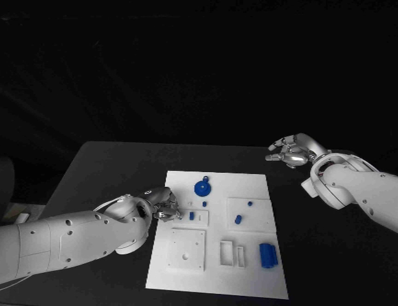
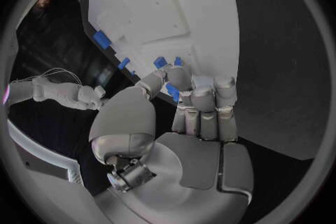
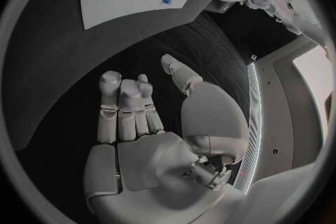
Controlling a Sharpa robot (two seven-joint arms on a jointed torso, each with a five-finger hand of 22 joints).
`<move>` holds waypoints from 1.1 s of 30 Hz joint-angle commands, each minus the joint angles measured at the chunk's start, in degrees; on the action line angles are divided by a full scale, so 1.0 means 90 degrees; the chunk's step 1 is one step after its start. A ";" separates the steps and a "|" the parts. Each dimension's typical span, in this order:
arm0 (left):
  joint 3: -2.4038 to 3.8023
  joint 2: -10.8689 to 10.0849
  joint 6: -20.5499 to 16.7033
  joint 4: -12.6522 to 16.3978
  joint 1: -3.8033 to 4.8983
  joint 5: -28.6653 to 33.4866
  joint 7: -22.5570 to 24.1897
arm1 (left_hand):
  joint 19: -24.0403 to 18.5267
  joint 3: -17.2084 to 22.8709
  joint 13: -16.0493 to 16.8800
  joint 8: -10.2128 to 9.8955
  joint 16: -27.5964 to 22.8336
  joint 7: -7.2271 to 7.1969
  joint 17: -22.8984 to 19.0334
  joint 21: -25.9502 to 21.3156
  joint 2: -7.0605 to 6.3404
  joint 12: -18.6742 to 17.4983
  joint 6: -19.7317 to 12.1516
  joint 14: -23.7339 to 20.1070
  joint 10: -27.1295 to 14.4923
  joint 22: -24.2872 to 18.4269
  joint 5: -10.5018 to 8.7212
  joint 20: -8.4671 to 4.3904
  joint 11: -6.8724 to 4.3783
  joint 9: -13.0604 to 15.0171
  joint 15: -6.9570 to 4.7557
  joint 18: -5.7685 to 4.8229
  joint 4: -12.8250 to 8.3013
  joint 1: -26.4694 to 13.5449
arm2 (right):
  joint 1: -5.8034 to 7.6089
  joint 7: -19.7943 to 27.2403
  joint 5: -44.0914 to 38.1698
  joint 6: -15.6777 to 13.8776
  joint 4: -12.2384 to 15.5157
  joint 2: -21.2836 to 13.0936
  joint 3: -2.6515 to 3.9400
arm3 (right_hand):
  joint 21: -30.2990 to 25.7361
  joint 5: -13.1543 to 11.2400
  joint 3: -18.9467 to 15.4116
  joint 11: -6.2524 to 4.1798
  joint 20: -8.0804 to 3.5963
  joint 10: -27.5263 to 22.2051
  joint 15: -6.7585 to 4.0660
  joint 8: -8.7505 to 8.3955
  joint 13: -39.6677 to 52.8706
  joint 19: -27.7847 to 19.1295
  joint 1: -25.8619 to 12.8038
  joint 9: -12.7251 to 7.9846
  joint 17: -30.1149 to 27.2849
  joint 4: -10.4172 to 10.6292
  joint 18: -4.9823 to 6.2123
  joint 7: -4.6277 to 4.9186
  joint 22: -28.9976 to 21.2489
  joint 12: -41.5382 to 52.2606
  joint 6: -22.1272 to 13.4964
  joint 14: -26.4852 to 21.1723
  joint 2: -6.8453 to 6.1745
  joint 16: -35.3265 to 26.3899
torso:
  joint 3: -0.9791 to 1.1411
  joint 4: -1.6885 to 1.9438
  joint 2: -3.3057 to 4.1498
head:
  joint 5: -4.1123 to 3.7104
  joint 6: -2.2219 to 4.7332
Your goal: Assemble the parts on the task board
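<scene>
The robot's left hand [image 1: 159,205] is hovering at the left edge of the flat white rectangular task board [image 1: 254,280], its fingers curling round a small blue plastic part [image 2: 172,91], pinched between thumb and fingertips in the left wrist view; how secure that pinch is I cannot tell, since the fingers are covering most of the piece. The right hand [image 1: 291,152] is hanging over the black table [image 1: 116,159] beyond the board's far right corner, well apart from everything, fingers loosely spread and holding nothing.

On the board, a round blue disc with a small tab [image 1: 202,188] is lying near the far edge, a small blue peg [image 1: 238,219] is sitting in the middle-right recess, and a larger blue block [image 1: 268,254] is standing at the near right.

The risk is slippage: such a shallow hold could be letting the part twist or drop as it is being lowered, landing it askew beside its socket.
</scene>
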 commanded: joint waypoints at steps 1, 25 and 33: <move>-0.0027 0.0007 0.0278 0.0019 -0.0032 0.0073 -0.0051 | 0.0025 0.0006 0.0011 0.0040 0.0046 -0.0305 0.0013 0.0026 -0.0039 0.0037 0.0704 0.0197 0.0004 0.0012 0.0045 -0.0630 -0.0061 0.0203 -0.0245 0.0093 0.0035 0.0028 | -0.0004 0.0039 -0.0016 0.0060 0.0005 0.0005 0.0003 | -0.0036 0.0030 -0.0023 0.0009 -0.0030 -0.0043 0.0029 -0.0040 -0.0007 0.0012 -0.0063 -0.0008 0.0011 0.0028 0.0330 0.0143 0.0100 0.0043 -0.0081 -0.0007 0.0006 -0.0025 | 0.0000 -0.0001 0.0001 | 0.0003 0.0003; -0.0023 0.0042 0.0521 -0.0025 -0.0031 0.0411 -0.0131 | 0.0007 -0.0080 0.0125 0.0130 0.0242 -0.0359 0.0118 0.0088 0.0176 0.0270 0.0863 0.0207 0.0015 0.0061 0.0332 -0.0636 -0.0109 0.0331 -0.0282 0.0095 0.0137 -0.0205 | -0.0006 0.0031 -0.0016 0.0064 0.0004 0.0009 0.0003 | -0.0038 0.0115 -0.0019 0.0008 -0.0035 -0.0045 0.0028 -0.0040 -0.0017 0.0015 -0.0063 -0.0010 0.0013 0.0027 0.0330 0.0142 0.0100 0.0049 -0.0081 -0.0004 0.0002 -0.0029 | 0.0002 -0.0002 -0.0001 | 0.0005 0.0014; -0.0013 0.0050 0.0535 -0.0032 -0.0029 0.0509 -0.0164 | 0.0005 -0.0077 0.0140 0.0131 0.0265 -0.0365 0.0129 0.0100 0.0254 0.0303 0.0868 0.0203 0.0003 0.0071 0.0370 -0.0640 -0.0116 0.0344 -0.0288 0.0100 0.0126 -0.0240 | -0.0008 0.0029 -0.0016 0.0067 0.0000 0.0011 0.0003 | -0.0038 0.0125 -0.0018 0.0008 -0.0035 -0.0044 0.0027 -0.0040 -0.0018 0.0015 -0.0063 -0.0010 0.0014 0.0027 0.0330 0.0142 0.0100 0.0050 -0.0081 -0.0004 0.0003 -0.0029 | -0.0002 0.0000 -0.0001 | 0.0002 0.0020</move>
